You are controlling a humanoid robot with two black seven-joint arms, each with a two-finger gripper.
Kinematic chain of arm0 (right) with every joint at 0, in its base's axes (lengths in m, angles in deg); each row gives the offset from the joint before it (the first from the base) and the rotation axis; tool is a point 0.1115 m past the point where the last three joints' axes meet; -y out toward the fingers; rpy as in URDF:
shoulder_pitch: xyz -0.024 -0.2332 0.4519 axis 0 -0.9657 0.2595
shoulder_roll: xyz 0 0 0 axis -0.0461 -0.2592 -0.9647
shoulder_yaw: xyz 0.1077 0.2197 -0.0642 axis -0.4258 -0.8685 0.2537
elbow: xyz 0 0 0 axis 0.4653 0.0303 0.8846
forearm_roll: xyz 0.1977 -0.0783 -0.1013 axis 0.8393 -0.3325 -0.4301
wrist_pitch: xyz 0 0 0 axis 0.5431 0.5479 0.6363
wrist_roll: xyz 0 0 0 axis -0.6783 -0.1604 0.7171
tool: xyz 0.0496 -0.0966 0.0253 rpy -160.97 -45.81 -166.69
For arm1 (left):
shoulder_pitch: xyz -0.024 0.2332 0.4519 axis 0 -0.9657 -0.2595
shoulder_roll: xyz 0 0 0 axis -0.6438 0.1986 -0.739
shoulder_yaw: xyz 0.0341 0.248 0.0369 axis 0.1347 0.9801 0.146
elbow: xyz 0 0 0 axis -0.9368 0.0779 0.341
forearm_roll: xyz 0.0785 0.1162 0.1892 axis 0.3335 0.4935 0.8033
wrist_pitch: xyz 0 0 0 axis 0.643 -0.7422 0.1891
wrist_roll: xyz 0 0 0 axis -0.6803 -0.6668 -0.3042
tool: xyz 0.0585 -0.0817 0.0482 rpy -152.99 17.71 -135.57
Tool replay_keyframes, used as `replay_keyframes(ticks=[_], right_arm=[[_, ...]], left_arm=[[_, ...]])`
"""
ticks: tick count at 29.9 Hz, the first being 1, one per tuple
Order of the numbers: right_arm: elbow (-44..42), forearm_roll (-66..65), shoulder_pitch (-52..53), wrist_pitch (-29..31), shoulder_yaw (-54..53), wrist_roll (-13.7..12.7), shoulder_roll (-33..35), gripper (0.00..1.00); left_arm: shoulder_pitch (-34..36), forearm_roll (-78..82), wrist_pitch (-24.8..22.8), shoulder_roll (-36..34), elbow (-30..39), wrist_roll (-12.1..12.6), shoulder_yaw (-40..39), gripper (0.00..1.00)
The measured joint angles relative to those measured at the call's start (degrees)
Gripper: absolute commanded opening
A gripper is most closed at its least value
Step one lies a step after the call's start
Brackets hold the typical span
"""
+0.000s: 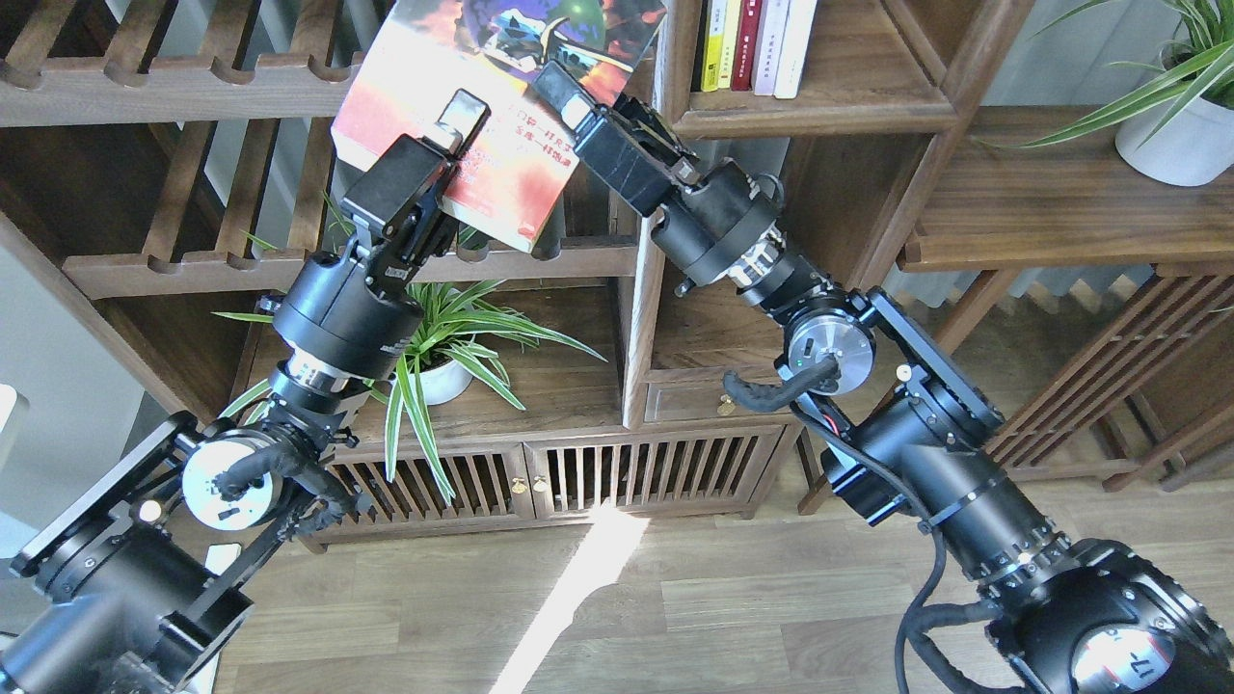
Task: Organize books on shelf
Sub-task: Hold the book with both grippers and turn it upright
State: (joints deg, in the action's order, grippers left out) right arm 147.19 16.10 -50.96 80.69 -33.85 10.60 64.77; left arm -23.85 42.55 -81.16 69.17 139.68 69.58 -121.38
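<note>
A thick book (501, 183) with a red-orange and dark cover hangs tilted in the air in front of the slatted racks, its top cut off by the view's upper edge. My left gripper (461, 114) is shut on its lower left part, with one finger on the cover. My right gripper (556, 89) is open at its right side, one finger across the cover. The shelf (819, 118), a dark walnut board flooring a narrow cubby, lies just right of the book. Other loose books are out of view.
Several upright books (757, 43) stand at the cubby's left end. A wooden post (670, 67) separates book and cubby. Slatted racks (193, 92) fill the left. A potted plant (439, 381) sits on the cabinet below. Another white pot (1171, 145) stands at right.
</note>
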Motion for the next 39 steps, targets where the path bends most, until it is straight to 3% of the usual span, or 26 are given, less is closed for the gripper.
replay_keyframes(ticks=[20,39], right_arm=[[0.0,1.3,1.0,-0.6,1.2,-1.4,0.0,0.99],[0.2,4.0,1.1,-0.6,2.7,-1.4,0.0,0.98]], left_arm=[[0.1,0.0,0.0,0.0,0.0,0.0,0.2,0.00],[0.1,-0.7,0.0,-5.1,1.0,-0.4,0.6,0.00]])
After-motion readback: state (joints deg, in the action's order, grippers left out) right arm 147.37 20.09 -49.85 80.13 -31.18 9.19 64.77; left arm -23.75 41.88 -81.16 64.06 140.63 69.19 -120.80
